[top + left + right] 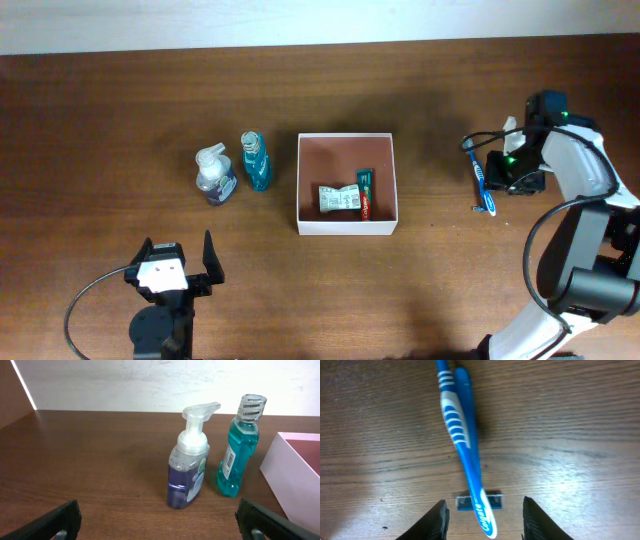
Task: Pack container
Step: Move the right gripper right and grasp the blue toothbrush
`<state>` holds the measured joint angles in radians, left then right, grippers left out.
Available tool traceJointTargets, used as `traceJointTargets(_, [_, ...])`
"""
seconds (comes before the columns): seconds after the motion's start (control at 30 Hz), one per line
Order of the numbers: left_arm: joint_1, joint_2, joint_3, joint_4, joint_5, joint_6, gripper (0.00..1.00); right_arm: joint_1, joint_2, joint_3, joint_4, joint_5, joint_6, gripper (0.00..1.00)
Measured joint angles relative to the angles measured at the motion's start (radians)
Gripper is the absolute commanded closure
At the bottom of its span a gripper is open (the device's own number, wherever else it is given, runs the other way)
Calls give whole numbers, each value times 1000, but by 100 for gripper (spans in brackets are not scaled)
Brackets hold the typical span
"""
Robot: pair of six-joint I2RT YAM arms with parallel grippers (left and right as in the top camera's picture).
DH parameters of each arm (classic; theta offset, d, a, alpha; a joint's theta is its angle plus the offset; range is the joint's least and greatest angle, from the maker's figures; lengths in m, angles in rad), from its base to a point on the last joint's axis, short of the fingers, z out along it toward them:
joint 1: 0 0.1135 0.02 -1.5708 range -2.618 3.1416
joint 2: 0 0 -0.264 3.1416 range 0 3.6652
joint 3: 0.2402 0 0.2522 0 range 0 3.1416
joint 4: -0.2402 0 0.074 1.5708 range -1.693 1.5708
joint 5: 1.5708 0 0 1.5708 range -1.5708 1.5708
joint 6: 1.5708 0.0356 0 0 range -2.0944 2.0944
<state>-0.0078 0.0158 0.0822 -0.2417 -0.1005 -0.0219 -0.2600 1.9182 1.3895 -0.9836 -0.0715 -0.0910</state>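
The container [345, 227], a square white-walled box with a pinkish-brown floor, stands mid-table; its corner [292, 467] shows in the left wrist view. In it lie a red and green toothpaste tube [365, 192] and a small white packet [338, 198]. A blue toothbrush [482, 178] lies flat on the table at the right. My right gripper [485, 522] is open, above the toothbrush [462, 445] and not touching it. My left gripper [172, 265] [160, 527] is open and empty near the front left edge.
A clear pump soap bottle [214, 175] [190, 467] and a teal mouthwash bottle [257, 162] [239, 450] stand upright left of the container. A small dark rectangular piece [479, 502] lies under the toothbrush handle. A pale wall runs along the table's far edge.
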Motion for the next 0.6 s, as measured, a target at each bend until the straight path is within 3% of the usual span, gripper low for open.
traceJointTargets(0.03, [0, 0, 0, 0, 0, 0, 1, 6, 0, 0, 0, 0, 0, 65])
traceJointTargets(0.17, [0, 0, 0, 0, 0, 0, 1, 43, 0, 0, 11, 1, -22, 65])
traceJointTargets(0.33, [0, 0, 0, 0, 0, 0, 1, 93, 0, 0, 46, 31, -45, 59])
traceJointTargets(0.6, [0, 0, 0, 0, 0, 0, 1, 125, 0, 0, 137, 119, -53, 59])
